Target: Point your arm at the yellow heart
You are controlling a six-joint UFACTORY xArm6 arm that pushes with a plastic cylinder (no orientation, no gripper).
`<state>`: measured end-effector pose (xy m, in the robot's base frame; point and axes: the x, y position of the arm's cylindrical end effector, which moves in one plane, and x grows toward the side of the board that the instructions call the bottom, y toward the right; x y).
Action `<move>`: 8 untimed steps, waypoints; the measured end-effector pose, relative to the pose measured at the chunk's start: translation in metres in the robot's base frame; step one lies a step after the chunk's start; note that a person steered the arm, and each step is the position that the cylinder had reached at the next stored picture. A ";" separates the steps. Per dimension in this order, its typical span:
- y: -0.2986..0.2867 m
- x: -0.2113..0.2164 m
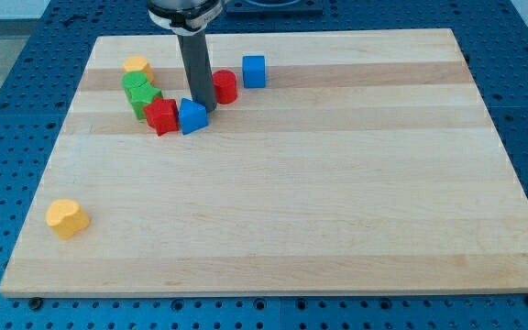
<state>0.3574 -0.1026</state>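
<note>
The yellow heart (67,218) lies near the view's bottom left corner of the wooden board (337,202). My tip (203,104) is far from it, up at the view's top left. It stands among a cluster of blocks, just right of and behind the blue triangular block (192,116) and left of the red round block (225,87).
The cluster also holds a red star-like block (162,117), two green blocks (137,86) (144,101) and a yellow block (137,66) at its top left. A blue cube (254,71) sits to the right of the red round block.
</note>
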 end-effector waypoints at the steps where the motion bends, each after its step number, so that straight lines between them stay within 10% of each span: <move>1: 0.016 0.000; 4: 0.132 0.058; 8: -0.065 0.241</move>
<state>0.5980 -0.1675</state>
